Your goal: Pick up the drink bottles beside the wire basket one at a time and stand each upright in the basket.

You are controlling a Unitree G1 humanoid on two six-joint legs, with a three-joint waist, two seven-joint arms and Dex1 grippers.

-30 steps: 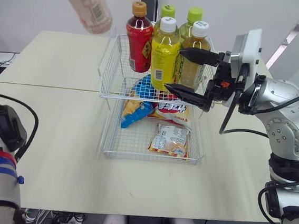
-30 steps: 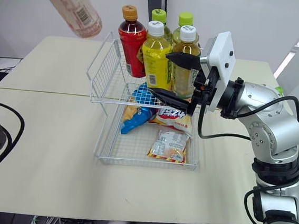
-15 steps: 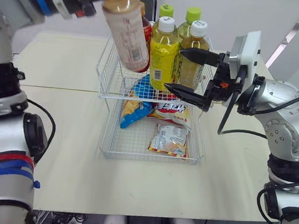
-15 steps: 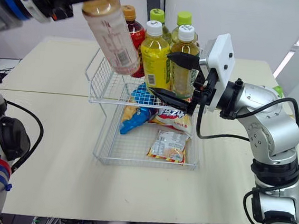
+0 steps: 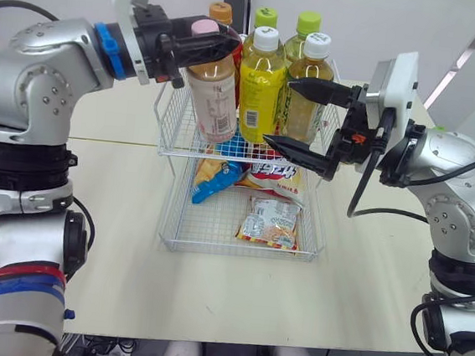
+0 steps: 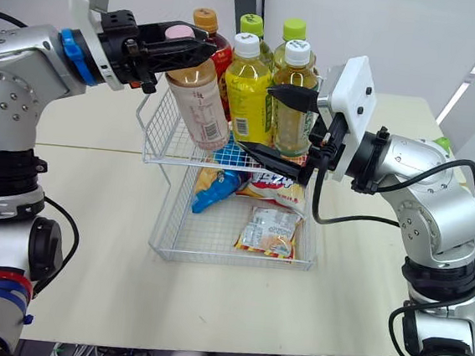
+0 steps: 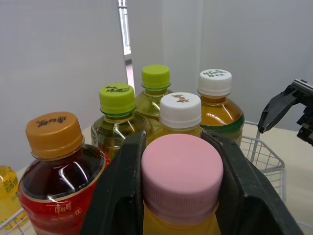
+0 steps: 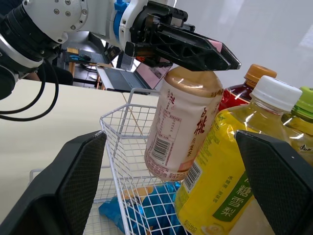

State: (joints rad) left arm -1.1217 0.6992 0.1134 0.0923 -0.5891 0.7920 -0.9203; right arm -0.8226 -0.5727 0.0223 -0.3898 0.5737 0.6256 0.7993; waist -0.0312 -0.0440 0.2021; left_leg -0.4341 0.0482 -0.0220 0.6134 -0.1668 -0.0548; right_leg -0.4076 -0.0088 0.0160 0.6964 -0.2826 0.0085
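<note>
Wire basket (image 5: pixel 214 247), lower tier: snack packets (image 5: pixel 269 221). Right hand (image 5: pixel 278 110) spread wide at its right side. Upper tier (image 5: pixel 172 125): five upright drink bottles (image 5: pixel 261 88). Left hand (image 5: pixel 219 43) pinches the pink cap of a beige milk-tea bottle (image 5: pixel 215 104), slightly tilted, front-left in that tier.

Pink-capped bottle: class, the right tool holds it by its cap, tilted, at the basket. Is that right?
No: the left tool, not the right, holds the pink-capped bottle by its cap, tilted, at the basket. The left eye view shows it.
</note>
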